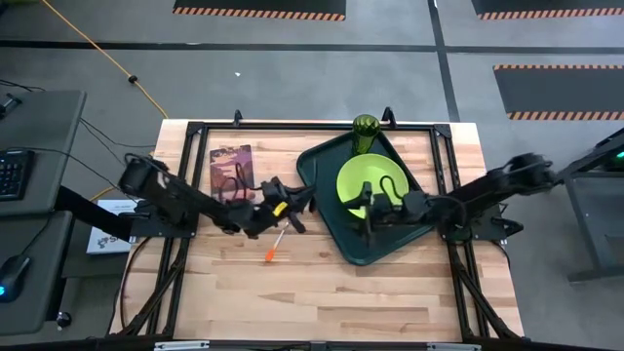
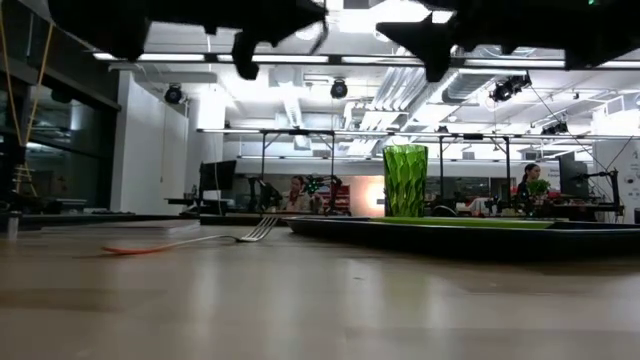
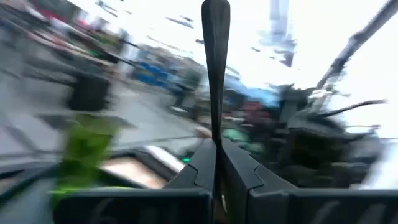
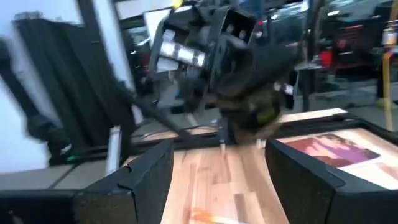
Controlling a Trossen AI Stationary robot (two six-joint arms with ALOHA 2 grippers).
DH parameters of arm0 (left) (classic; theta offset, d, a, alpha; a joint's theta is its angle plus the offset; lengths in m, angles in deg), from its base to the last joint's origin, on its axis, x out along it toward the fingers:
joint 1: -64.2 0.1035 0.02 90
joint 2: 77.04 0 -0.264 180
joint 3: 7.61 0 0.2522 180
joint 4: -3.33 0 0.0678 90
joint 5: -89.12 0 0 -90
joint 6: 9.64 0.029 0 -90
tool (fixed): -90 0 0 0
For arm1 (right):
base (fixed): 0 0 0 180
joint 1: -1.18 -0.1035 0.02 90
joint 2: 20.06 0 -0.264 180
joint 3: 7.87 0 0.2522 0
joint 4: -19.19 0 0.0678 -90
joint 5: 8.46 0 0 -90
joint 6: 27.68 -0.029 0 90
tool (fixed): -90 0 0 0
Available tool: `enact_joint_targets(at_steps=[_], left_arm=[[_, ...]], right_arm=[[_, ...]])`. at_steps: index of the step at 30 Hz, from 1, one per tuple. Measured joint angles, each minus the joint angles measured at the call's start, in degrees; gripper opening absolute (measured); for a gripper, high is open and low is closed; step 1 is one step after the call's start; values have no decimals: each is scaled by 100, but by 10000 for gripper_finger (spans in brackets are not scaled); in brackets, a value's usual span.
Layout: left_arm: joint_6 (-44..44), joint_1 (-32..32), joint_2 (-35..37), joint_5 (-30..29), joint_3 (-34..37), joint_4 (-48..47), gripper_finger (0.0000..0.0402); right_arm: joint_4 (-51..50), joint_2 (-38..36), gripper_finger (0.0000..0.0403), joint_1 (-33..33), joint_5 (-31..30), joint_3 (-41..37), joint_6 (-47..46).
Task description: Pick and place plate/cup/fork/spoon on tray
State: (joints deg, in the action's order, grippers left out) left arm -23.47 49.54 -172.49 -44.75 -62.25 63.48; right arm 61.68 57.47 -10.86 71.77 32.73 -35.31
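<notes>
Left hand [image 1: 292,207] pinches the dark spoon [image 3: 215,68] upright above the bench [image 1: 322,288], presumably bound for the tray [image 1: 314,168] holding plate [image 1: 385,180] and cup [image 1: 366,127]; fork [image 1: 275,246] lies on wood; right hand [image 1: 370,216], fingers spread, hovers over the tray.

pale planked wood tabletop [image 1: 322,283], smooth with a soft sheen; faceted translucent cup [image 2: 405,180] glints glossy; fork [image 2: 190,243] shows shiny metal tines, matt orange handle.
</notes>
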Motion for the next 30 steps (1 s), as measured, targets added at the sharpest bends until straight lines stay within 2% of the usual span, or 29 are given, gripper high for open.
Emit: enact_joint_targets(at_steps=[5, 8, 12, 20, 23, 25, 30], left_arm=[[819, 2, -798, -842, -666, 161, 1], [1433, -4, -1122, -1101, -1018, 193, 0], [1992, -101, -1262, -1179, -1297, 263, 0], [2196, -149, -1260, -1159, -1322, 298, 0], [2202, -149, -1260, -1200, -1322, 279, 0], [2204, -149, -1260, -1232, -1322, 283, 0], [2159, -128, -1260, -1205, -1322, 315, 2]], right_arm=[[195, 869, 245, 0, -950, 508, 2], [-197, 1170, 245, 0, -1598, 857, 17], [-481, 1167, 245, 2, -2323, 1046, 16], [-655, 1008, 237, 0, -2558, 1098, -101], [-742, 1002, 210, 0, -2688, 1099, -173], [-797, 1000, 177, -4, -2758, 1099, -266], [-1004, 1000, 56, 0, -2774, 1099, -388]])
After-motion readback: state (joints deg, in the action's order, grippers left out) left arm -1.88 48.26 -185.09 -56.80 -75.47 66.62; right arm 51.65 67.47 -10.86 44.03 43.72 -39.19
